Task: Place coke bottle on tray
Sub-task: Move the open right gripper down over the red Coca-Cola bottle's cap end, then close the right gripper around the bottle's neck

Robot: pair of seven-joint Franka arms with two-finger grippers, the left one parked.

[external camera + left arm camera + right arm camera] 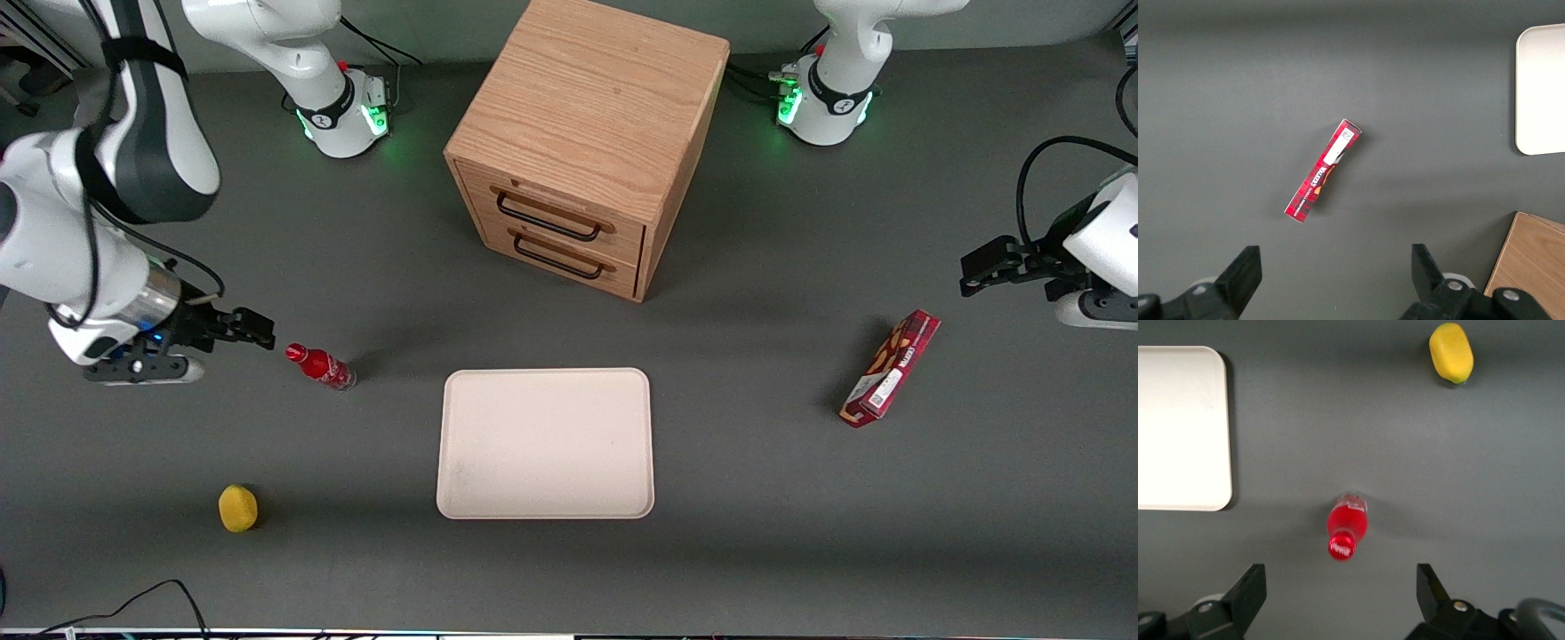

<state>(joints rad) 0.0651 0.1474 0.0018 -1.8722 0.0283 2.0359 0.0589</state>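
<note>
The coke bottle (321, 365), small and red with a red cap, stands upright on the dark table toward the working arm's end. The cream-white tray (545, 443) lies flat in front of the drawer cabinet, nearer the front camera, with nothing on it. My right gripper (258, 331) is open and empty, above the table, well above the bottle's cap. In the right wrist view the bottle (1347, 526) sits just ahead of the open gripper (1341, 590), not between the fingers, and the tray (1182, 427) shows beside it.
A yellow lemon (237, 508) (1451, 352) lies nearer the front camera than the bottle. A wooden drawer cabinet (582, 142) stands at the middle back. A red snack box (890, 368) (1323, 169) lies toward the parked arm's end.
</note>
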